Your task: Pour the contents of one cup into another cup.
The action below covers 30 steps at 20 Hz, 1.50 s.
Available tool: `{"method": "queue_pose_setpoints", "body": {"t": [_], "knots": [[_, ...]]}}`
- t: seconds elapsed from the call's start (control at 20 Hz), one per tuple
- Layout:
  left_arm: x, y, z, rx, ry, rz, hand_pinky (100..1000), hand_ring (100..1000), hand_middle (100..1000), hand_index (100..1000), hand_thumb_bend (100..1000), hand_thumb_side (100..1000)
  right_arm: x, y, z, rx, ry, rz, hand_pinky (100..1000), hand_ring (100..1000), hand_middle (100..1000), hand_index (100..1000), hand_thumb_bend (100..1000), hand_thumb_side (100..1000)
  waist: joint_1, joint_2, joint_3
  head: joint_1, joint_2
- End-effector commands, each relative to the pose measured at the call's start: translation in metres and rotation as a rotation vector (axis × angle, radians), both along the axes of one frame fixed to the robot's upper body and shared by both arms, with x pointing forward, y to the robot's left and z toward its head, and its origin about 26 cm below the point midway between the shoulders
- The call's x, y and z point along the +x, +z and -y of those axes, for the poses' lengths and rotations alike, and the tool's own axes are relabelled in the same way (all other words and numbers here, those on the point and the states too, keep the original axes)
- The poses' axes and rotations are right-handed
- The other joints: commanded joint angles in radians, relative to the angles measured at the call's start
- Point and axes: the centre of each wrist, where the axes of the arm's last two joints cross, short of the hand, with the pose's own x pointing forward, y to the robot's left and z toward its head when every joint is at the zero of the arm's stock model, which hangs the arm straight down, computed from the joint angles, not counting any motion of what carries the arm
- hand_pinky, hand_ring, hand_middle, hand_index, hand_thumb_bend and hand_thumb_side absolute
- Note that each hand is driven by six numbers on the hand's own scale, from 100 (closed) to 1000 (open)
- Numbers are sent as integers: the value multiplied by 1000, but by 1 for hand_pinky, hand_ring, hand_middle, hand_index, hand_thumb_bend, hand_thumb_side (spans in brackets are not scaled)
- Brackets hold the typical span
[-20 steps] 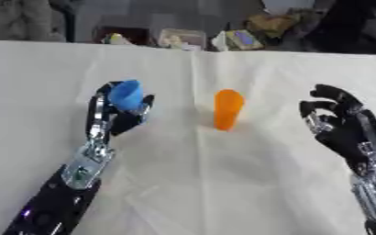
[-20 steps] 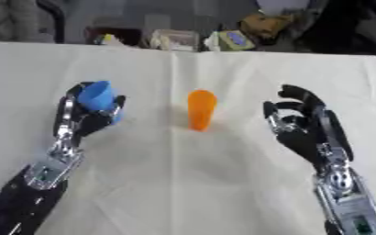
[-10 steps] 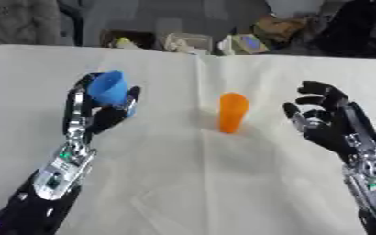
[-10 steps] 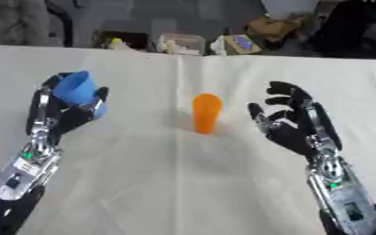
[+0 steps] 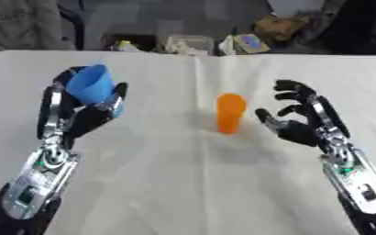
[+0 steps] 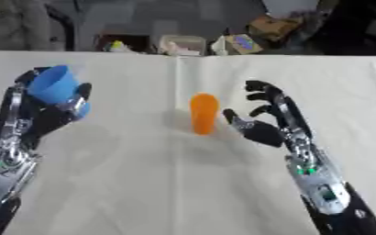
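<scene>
My left hand (image 5: pixel 77 118) is raised above the table at the left, its fingers curled round a blue cup (image 5: pixel 91 84) that tilts slightly to the left. An orange cup (image 5: pixel 230 113) stands upright on the white cloth near the middle. My right hand (image 5: pixel 302 122) hovers just right of the orange cup with its fingers spread and open, palm turned toward the cup, a small gap between them. I can see partly inside each cup.
The white tablecloth (image 5: pixel 191 183) covers the whole work area. Along the far edge lie a clear container (image 5: pixel 188 44), packets (image 5: pixel 247 43) and a brown bag (image 5: pixel 284 27). Dark shapes stand behind the table.
My left hand has lifted the blue cup higher and to the left. My right hand has moved left, closer to the orange cup. The camera has tilted a little.
</scene>
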Motion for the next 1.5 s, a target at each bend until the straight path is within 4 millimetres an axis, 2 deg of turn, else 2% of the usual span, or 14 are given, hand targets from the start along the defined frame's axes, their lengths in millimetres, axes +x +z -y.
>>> {"method": "queue_pose_setpoints", "body": {"t": [0.05, 0.2, 0.65, 1.15, 1.5], "knots": [[-3, 11, 0, -7, -15, 32, 145, 390, 280, 625, 392, 100, 9, 1, -4, -26, 0, 13, 561, 773, 773, 853, 461, 266, 4, -19, 5, -10, -13], [-4, 12, 3, -14, -30, 35, 146, 391, 281, 626, 392, 100, 15, -1, -9, -38, 14, 7, 572, 775, 774, 853, 464, 269, 9, -19, 12, -17, -17], [-7, 14, 7, -29, -55, 43, 145, 391, 281, 627, 391, 100, 25, -2, -19, -70, 35, 8, 720, 825, 796, 853, 480, 286, 24, -15, 32, -26, -25], [-8, 13, 9, -35, -66, 37, 144, 392, 281, 627, 391, 100, 29, -16, -27, -93, 60, -35, 717, 821, 792, 852, 480, 298, 36, -12, 41, -26, -27], [-8, 12, 11, -38, -74, 34, 143, 392, 281, 627, 384, 100, 33, -19, -29, -93, 51, -42, 710, 817, 789, 852, 477, 302, 44, -7, 49, -27, -26]]}}
